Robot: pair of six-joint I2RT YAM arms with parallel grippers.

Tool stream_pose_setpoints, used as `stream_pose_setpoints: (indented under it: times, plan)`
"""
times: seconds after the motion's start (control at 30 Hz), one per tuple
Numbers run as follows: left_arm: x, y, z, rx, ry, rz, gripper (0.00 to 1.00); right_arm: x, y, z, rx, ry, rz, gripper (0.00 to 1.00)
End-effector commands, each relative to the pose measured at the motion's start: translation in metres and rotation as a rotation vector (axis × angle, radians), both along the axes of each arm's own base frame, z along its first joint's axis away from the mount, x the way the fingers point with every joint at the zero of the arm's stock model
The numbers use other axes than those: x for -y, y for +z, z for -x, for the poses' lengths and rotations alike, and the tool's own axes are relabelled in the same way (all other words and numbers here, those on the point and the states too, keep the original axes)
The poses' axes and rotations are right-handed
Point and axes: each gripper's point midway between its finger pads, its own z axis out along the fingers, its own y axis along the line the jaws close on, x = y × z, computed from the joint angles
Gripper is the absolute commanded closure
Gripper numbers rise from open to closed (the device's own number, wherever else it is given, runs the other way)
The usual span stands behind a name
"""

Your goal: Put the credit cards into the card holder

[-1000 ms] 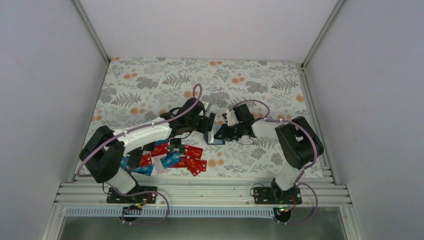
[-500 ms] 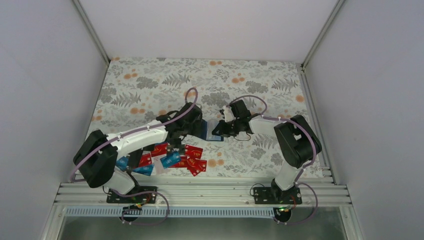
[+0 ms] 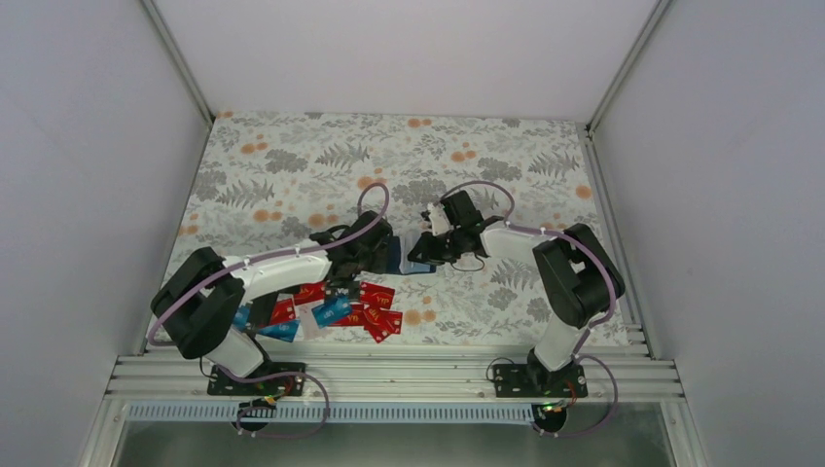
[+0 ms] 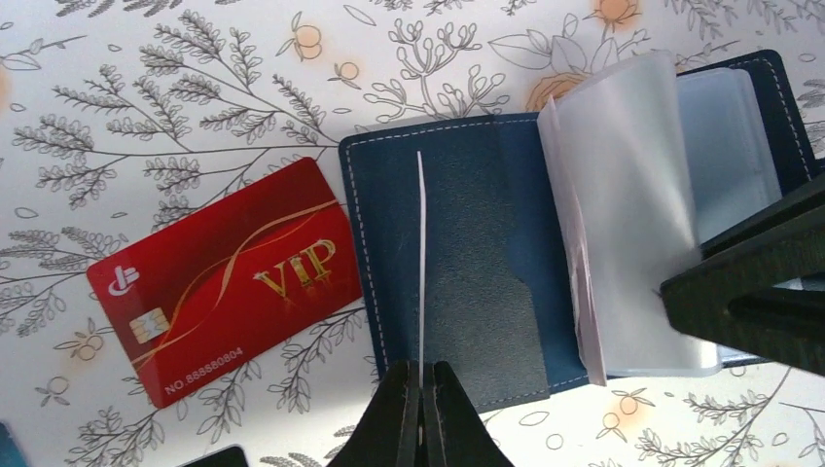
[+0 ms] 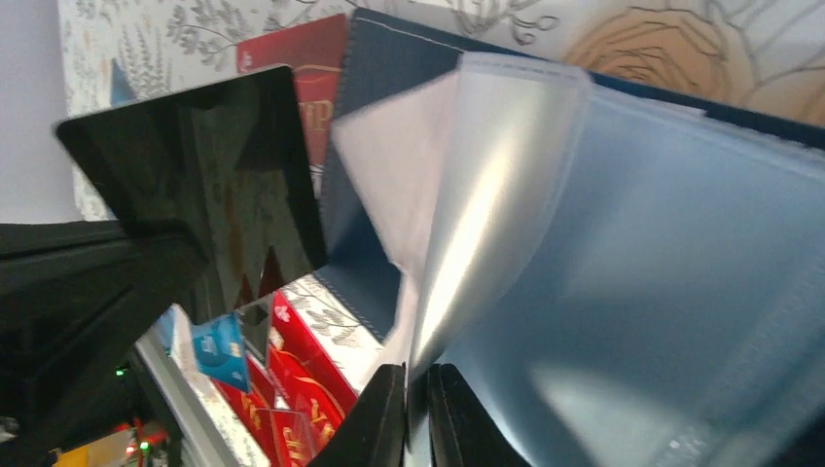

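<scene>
- From the top camera I see the left gripper [image 3: 386, 255] and the right gripper [image 3: 419, 254] meeting over the card holder [image 3: 402, 263], which lies on the floral table [image 3: 292, 165] between them. The loose credit cards [image 3: 331, 306] lie spread near the left arm's side, on the near side of its jaws.
- On the left wrist camera my jaws are pinched tight on a card [image 4: 421, 253] seen edge-on, standing upright over the open holder's navy left flap. A red VIP card [image 4: 224, 277] lies flat to the left of the jaws, its edge against the holder. The clear sleeves [image 4: 623, 214] fan up to the right.
- On the right wrist camera my jaws are clamped on one clear sleeve, lifting it off the lighter blue inside. Up and left of them the other gripper holds a black card [image 5: 195, 185].
</scene>
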Motion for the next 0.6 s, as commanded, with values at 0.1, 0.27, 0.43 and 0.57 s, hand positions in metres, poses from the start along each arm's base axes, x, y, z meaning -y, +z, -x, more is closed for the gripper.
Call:
stream_pose_setpoints:
  times: [0.1,0.27,0.43,0.57]
  plan:
    - [0.005,-0.02,0.003,-0.019,-0.011,0.021,0.98,-0.026,0.019,0.002,0.007,0.088,-0.091,0.83]
    - [0.007,-0.025,0.008,-0.032,-0.023,0.043,0.98,-0.033,0.013,0.0,-0.018,0.103,-0.112,0.79]
    - [0.007,-0.026,0.011,-0.036,-0.028,0.066,0.98,-0.043,0.015,-0.002,-0.03,0.13,-0.165,0.76]
    - [0.008,-0.027,0.013,-0.041,-0.033,0.078,0.98,-0.052,0.019,-0.01,-0.019,0.15,-0.197,0.73]
